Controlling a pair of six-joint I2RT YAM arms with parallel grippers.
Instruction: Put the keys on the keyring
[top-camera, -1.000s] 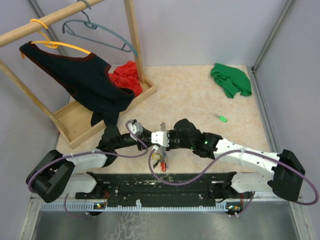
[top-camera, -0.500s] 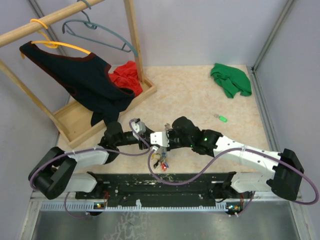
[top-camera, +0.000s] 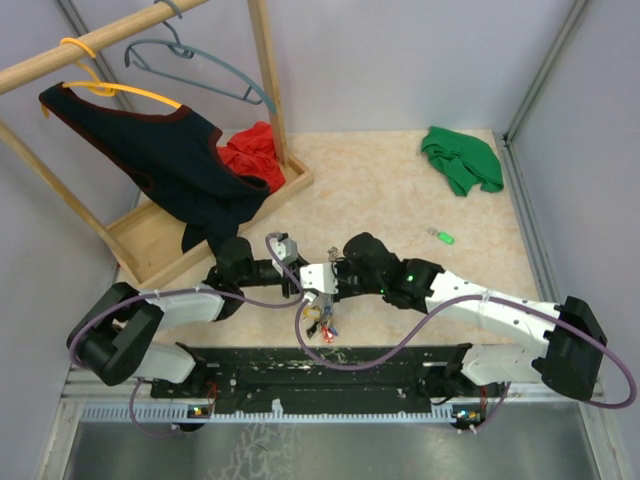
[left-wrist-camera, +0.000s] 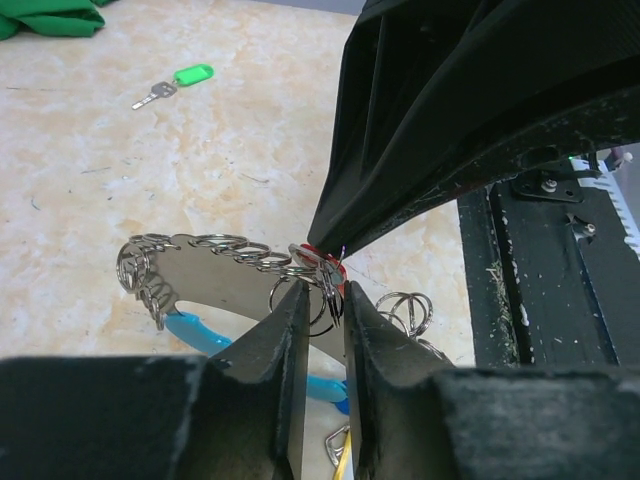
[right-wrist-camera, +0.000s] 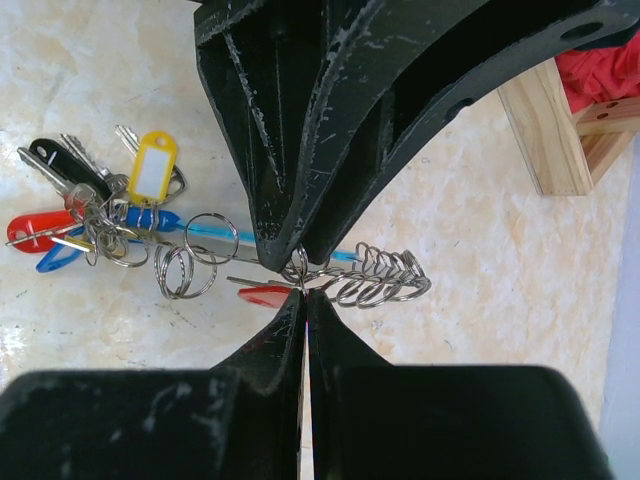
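The keyring (right-wrist-camera: 380, 281), a silvery coil of small rings, hangs between both grippers above the table; it also shows in the left wrist view (left-wrist-camera: 200, 247) and top view (top-camera: 320, 318). Its tag cluster (right-wrist-camera: 150, 170) hangs below. My left gripper (left-wrist-camera: 322, 295) is closing on rings of the keyring. My right gripper (right-wrist-camera: 304, 297) is shut on the red key (right-wrist-camera: 262, 295), tip to tip with the left gripper (right-wrist-camera: 297, 258). The green key (top-camera: 443, 236) lies alone on the table to the far right, also in the left wrist view (left-wrist-camera: 188, 76).
A green cloth (top-camera: 460, 160) lies at the back right. A wooden clothes rack (top-camera: 150, 250) with a black garment (top-camera: 170, 160), a red cloth (top-camera: 255, 152) and hangers stands at the back left. Walls close in the table sides.
My left arm has stretched further right towards the middle, its elbow shifting up. The right gripper and the hanging keyring have barely moved.
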